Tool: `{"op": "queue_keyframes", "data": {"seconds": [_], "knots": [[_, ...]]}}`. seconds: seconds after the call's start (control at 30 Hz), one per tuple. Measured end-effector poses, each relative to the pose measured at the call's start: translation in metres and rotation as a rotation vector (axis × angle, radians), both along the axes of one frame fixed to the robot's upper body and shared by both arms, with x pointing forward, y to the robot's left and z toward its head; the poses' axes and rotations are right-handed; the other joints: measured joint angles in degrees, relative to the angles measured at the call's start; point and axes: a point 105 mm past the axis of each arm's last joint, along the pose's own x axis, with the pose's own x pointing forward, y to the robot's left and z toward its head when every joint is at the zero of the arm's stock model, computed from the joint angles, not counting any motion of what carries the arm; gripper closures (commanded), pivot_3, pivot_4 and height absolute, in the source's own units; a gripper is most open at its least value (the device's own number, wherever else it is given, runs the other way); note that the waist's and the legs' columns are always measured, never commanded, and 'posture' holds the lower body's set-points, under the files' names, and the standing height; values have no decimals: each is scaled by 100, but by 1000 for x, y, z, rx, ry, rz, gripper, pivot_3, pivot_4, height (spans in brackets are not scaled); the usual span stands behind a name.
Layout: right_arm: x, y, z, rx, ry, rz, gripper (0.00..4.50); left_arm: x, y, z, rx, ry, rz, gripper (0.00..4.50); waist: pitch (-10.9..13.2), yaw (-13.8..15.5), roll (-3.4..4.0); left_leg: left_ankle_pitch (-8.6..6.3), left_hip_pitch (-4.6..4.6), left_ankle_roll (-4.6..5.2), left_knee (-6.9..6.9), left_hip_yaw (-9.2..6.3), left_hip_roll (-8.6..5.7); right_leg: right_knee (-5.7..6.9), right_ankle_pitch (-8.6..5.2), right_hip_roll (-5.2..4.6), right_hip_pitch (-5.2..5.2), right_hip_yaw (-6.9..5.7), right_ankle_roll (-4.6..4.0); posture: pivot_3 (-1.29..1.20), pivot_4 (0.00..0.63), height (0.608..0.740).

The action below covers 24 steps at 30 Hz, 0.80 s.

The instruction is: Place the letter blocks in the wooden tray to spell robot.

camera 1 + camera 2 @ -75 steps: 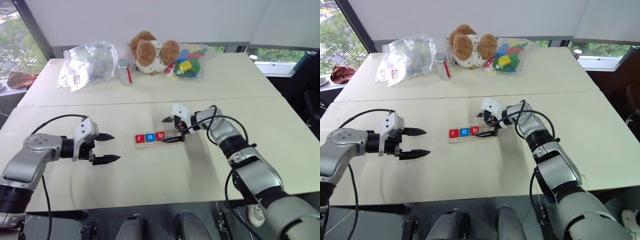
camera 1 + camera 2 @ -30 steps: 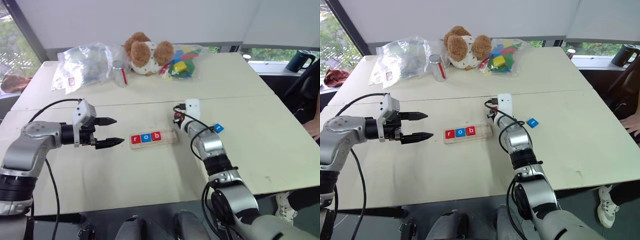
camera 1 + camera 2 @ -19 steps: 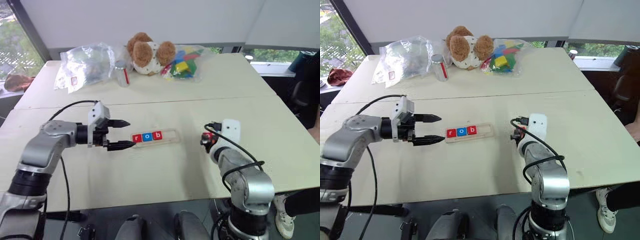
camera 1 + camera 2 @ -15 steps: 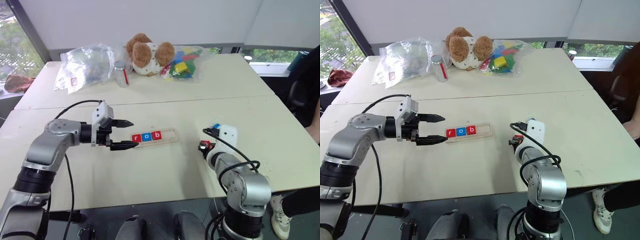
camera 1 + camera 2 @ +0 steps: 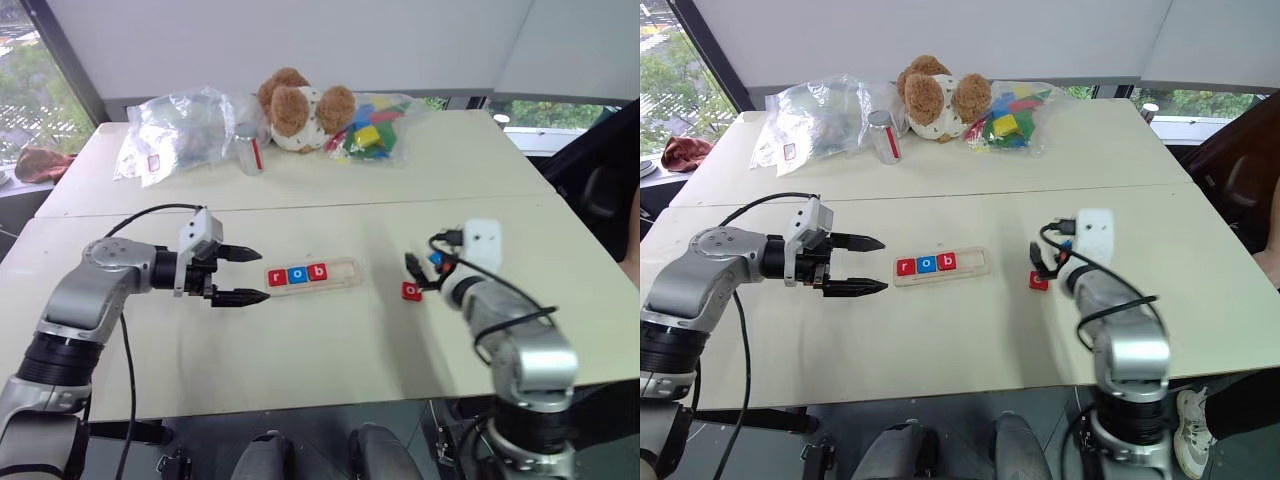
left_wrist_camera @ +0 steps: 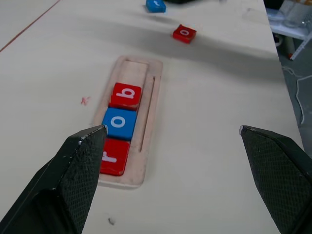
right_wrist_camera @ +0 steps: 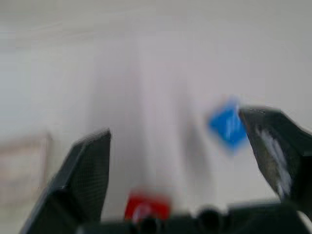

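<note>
Behind the wooden tray [image 5: 311, 274], a teddy bear [image 5: 303, 104]

Your left gripper [image 5: 243, 275] hangs level, black fingers spread, pointing to 3 o'clock; your right gripper [image 7: 185, 161] gapes toward 12.

table [image 5: 300, 370]: two cream tops butted at a seam | near top: wooden tray [image 5: 311, 274] mid-table; red tile [image 5: 411, 290] loose to its right; blue tile [image 6: 156, 5] just beyond the red | far top: clear bag [image 5: 178, 128], can [image 5: 248, 148], teddy bear [image 5: 304, 108], bag of toy blocks [image 5: 372, 126]
</note>
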Motion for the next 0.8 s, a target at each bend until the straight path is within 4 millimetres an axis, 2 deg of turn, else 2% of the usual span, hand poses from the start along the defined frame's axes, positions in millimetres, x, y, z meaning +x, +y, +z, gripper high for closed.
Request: {"op": "queue_keyframes", "data": {"seconds": [0.03,0.1,0.13,0.2,0.27,0.5,0.63,0.73,0.8], "knots": [[-6,0,1,-61,1,192,50,-4,-1,1,15,-1,-27,0,1,5,-1,-2,3,4,-5,-2,3,-16,-1,6,11,-3,2,0,150,740],[-16,-7,-13,-116,63,422,50,-11,0,0,40,6,-58,0,1,2,-2,-13,14,20,-5,-1,20,-55,-1,33,43,-1,2,0,150,740],[-21,-17,-26,-138,124,522,50,-15,1,0,55,8,-74,0,2,-3,-3,-14,15,22,-4,1,22,-60,-1,33,47,0,2,0,150,740],[-23,-29,-41,-156,174,620,50,-19,1,0,70,11,-94,0,3,-23,-4,-14,17,22,-1,12,22,-59,-1,29,47,9,2,0,150,740],[-22,-35,-47,-168,184,681,50,-22,0,1,80,7,-112,0,3,-49,-4,-14,20,22,2,14,26,-54,0,23,46,13,1,0,150,740],[4,-36,-50,-273,152,830,50,-30,1,-2,102,11,-111,0,5,20,-1,-14,19,19,2,13,30,-43,1,21,38,17,-1,0,150,740],[5,-38,-62,-287,190,862,50,-30,6,-3,110,20,-83,0,5,120,0,-14,15,18,1,15,26,-53,1,11,36,16,-1,0,150,740],[8,-38,-65,-295,197,889,859,-29,8,-2,108,17,-64,0,5,129,0,-13,15,16,4,16,21,-52,1,2,38,14,-1,0,150,740],[10,-36,-67,-292,195,906,1846,-28,9,-1,106,10,-53,0,5,121,0,-13,15,15,5,16,20,-52,1,0,39,14,-1,0,150,740]]}}
